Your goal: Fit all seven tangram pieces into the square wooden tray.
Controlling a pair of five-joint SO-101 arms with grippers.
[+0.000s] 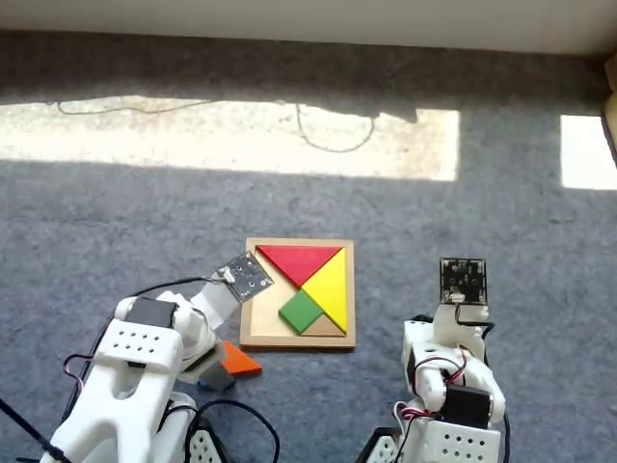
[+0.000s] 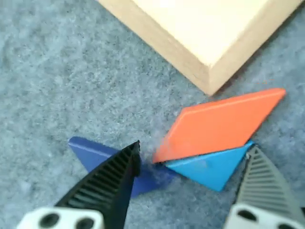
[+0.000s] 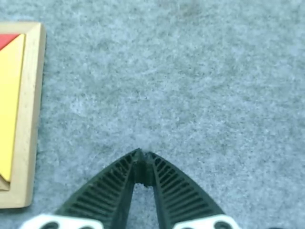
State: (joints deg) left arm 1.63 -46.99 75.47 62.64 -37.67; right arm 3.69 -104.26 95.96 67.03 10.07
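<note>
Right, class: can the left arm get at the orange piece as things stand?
Probably yes. The left gripper hangs open over the orange piece, fingers either side, nothing between. The light blue triangle touching it may get caught too.

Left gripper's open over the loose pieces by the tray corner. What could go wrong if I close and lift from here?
1. The orange parallelogram lies against the light blue triangle, which appears to touch the dark blue piece. The open left gripper straddles all three, so closing may grab two or scatter them.
2. The wooden tray has its corner close by; a bump while lifting could shift it.
</note>
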